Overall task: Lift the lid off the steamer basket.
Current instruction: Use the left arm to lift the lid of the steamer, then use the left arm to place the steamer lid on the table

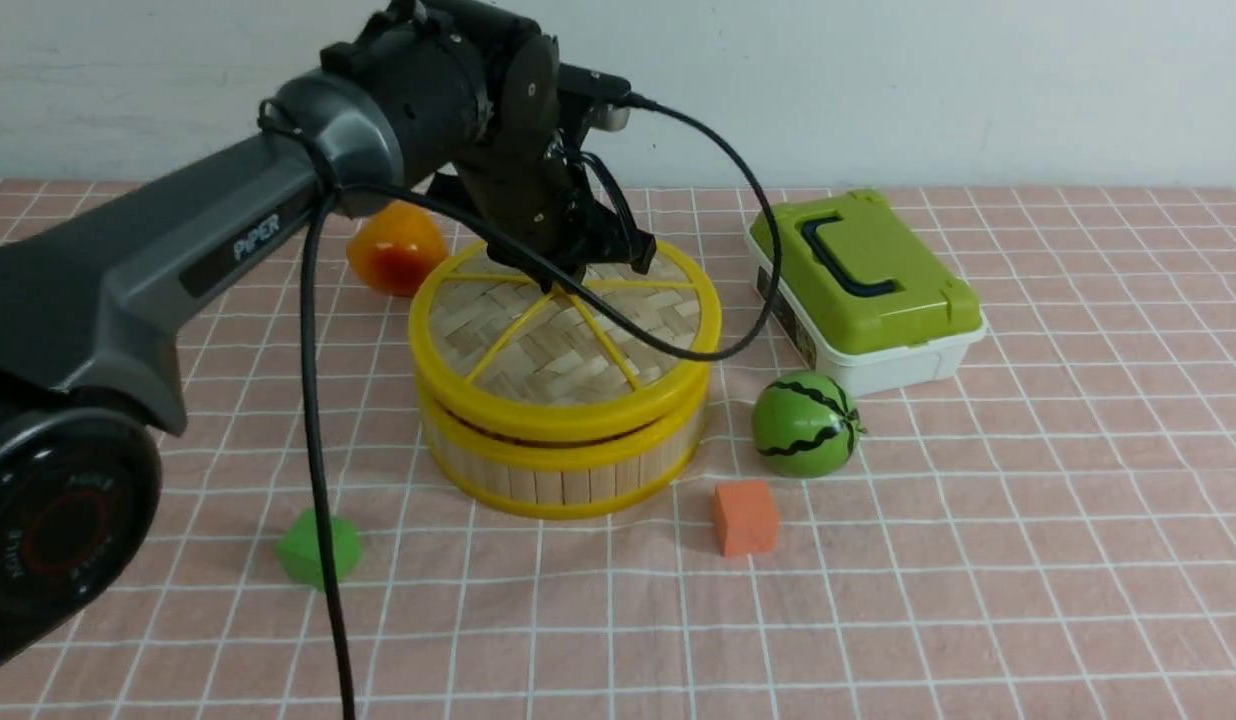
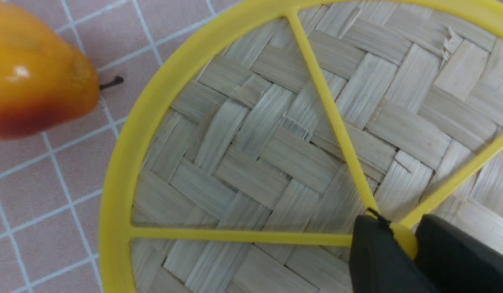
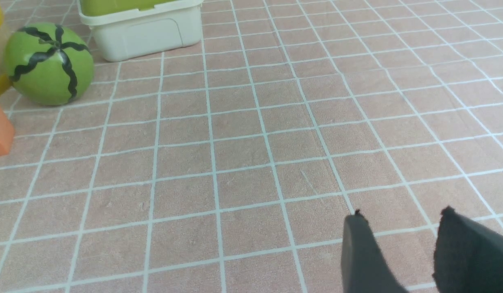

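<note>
At the centre of the front view, the lid (image 1: 563,340) is being lifted just off the steamer basket (image 1: 568,470) on the checked cloth (image 1: 978,560). The left gripper (image 2: 400,232) pinches the lid at its centre; the right gripper (image 3: 403,215) stands spread above the cloth.

The table (image 1: 1058,600), spread with a pink checked cloth (image 1: 1078,420), carries the steamer basket (image 1: 563,470) near its middle. An orange pear (image 1: 396,250) lies behind the basket on its left. A white box (image 1: 863,290) with a green lid stands to the right. A toy watermelon (image 1: 806,424), an orange cube (image 1: 746,517) and a green block (image 1: 296,550) lie in front.
</note>
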Tool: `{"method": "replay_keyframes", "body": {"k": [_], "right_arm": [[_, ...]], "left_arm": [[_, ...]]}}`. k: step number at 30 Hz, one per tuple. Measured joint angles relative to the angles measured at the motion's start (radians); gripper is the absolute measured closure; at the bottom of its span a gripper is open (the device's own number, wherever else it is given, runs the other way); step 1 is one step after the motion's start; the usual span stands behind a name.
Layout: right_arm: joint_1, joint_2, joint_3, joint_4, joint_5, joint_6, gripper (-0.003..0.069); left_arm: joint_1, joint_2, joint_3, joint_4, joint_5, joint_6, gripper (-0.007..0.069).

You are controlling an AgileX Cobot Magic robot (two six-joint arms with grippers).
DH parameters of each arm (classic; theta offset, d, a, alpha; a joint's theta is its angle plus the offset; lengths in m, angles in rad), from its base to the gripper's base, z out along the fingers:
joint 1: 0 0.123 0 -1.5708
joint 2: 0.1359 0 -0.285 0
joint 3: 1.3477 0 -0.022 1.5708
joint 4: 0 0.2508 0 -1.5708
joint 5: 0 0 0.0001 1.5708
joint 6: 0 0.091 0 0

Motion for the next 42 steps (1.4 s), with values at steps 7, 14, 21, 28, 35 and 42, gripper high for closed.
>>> {"method": "replay_keyframes", "body": {"k": [7,14,21,28,35,42], "right_arm": [[0.000,0.000,0.000,0.000,0.000,0.000,0.0418],[0.000,0.000,0.000,0.000,0.000,0.000,0.0418],[0.000,0.000,0.000,0.000,0.000,0.000,0.0418],[0.000,0.000,0.000,0.000,0.000,0.000,0.0418],[0.000,0.000,0.000,0.000,0.000,0.000,0.0418],[0.000,0.000,0.000,0.000,0.000,0.000,0.0418]], "left_arm": [[0.029,-0.192,-0.001,0.098,0.033,-0.012,0.0522],[0.240,-0.253,0.116,0.169,0.139,-0.101,0.0522],[0.388,-0.235,0.465,0.171,-0.169,-0.232,0.0522],[0.397,-0.149,0.531,0.172,-0.353,-0.270,0.0522],[0.397,-0.067,0.534,0.150,-0.409,-0.281,0.0519],[0.397,-0.085,0.535,0.093,-0.407,-0.282,0.0344]]}}
